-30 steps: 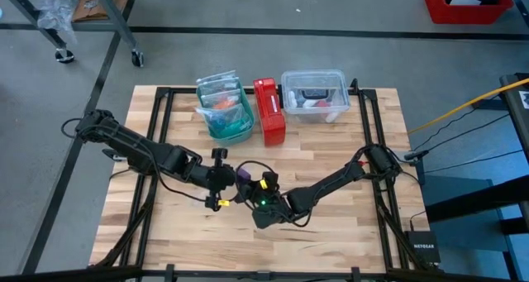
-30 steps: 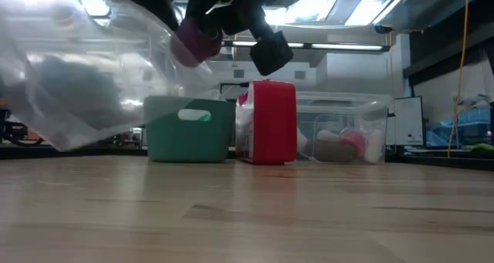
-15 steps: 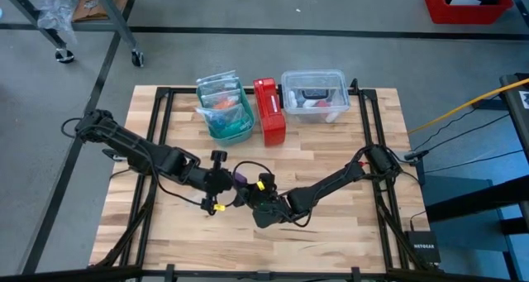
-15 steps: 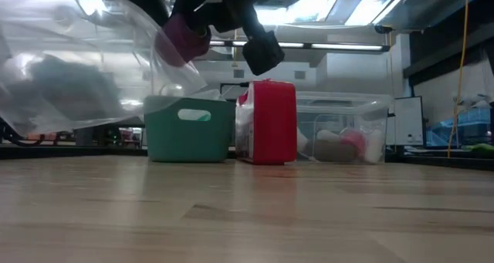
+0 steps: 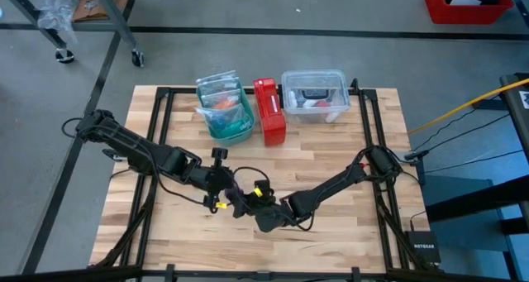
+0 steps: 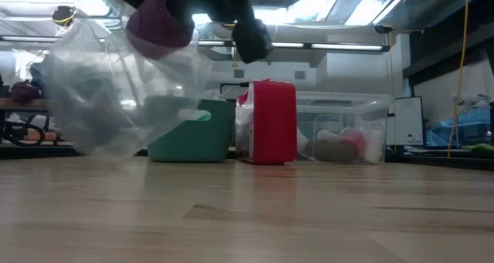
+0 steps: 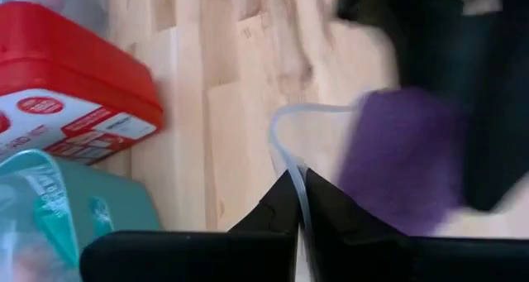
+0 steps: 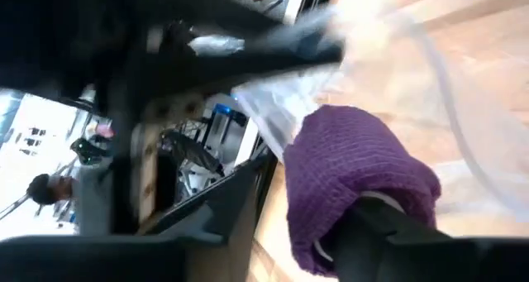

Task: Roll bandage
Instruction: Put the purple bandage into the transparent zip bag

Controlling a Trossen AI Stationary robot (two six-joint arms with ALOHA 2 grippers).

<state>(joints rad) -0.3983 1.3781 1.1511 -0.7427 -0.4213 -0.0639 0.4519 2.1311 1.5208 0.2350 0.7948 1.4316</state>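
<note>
One purple bandage [image 8: 355, 183] against right gripper [image 5: 241, 201] — jaws' state unclear; left gripper [image 7: 299, 201] clamps one clear bag [image 6: 116, 101].

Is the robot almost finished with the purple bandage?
Nearly, it seems. Done: the bandage is already a rolled-up purple bundle, not a flat strip. In hand: the left end effector is pinched shut on the edge of a clear plastic bag, and the right end effector has the roll at the bag's mouth. Left: probably getting the roll into the bag and letting go.

Bandage [image 6: 158, 24] blurred and just below picture's top edge in low view; right tool [image 5: 241, 201] fingers there hidden.
</note>
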